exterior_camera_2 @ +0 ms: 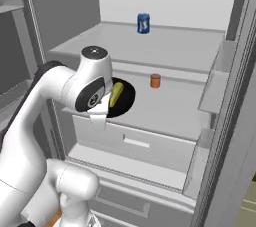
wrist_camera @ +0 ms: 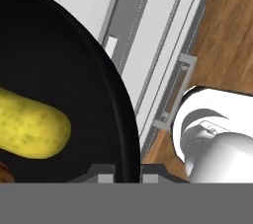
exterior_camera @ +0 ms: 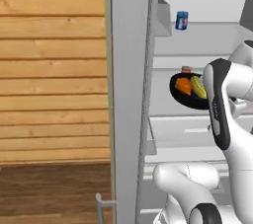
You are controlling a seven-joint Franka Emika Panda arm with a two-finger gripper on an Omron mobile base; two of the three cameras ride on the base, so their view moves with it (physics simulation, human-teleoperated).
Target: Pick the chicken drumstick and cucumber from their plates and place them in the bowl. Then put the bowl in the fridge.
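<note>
Both foods are already in the bowl (exterior_camera: 184, 97): the chicken drumstick (exterior_camera: 183, 86) lies at about 9 o'clock of the cucumber (exterior_camera: 198, 87). The gripper (wrist_camera: 127, 174) pinches the bowl's rim, fingers nearly pressed together on it. The bowl sits over a middle shelf of the open fridge (exterior_camera_2: 165, 106), a small orange can (exterior_camera_2: 155, 80) at its 2 o'clock. What seems left: set it down, let go, withdraw
</note>
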